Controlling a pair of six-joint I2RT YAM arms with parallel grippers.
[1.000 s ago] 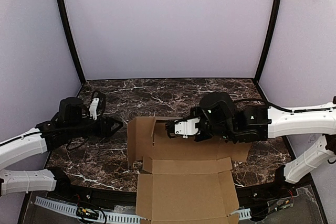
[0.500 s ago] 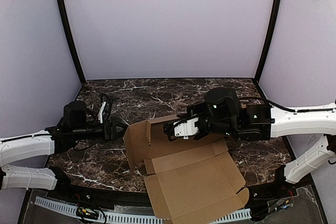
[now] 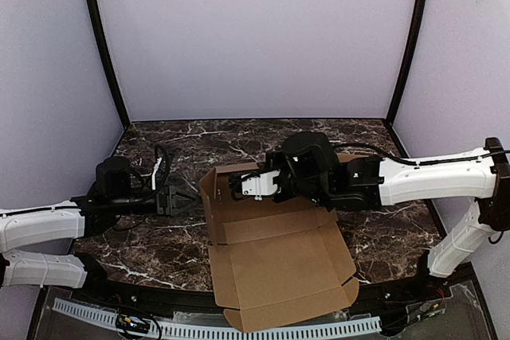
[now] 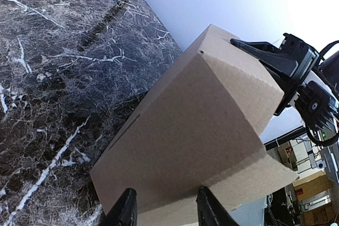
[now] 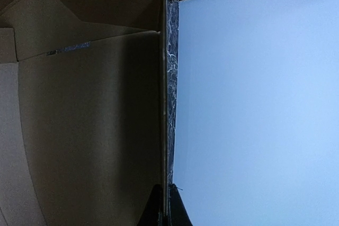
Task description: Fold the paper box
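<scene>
Your paper box (image 3: 271,260) lies on the dark marble table (image 3: 159,145), about midway between the two arms, and it is only partly formed. Its long axis runs from the middle of the table toward the near edge, skewed a little so that the near end swings to your right and hangs over the table's front edge. The near panels lie flat and open upward. At the far end, the far wall (image 3: 239,170) and the left wall (image 3: 209,206) stand up and meet at a corner. Your right gripper (image 3: 239,187) reaches in from the right, and its jaws are pinched together on the top edge of the far wall. The right wrist view shows that thin edge running straight in between the closed fingertips. Your left gripper (image 3: 185,199) points to the right, well above the table and just beside the outer face of the left wall. Its jaws stand apart, and the left wrist view shows brown cardboard filling the space ahead of them. You cannot tell from these views whether either fingertip touches the wall.
</scene>
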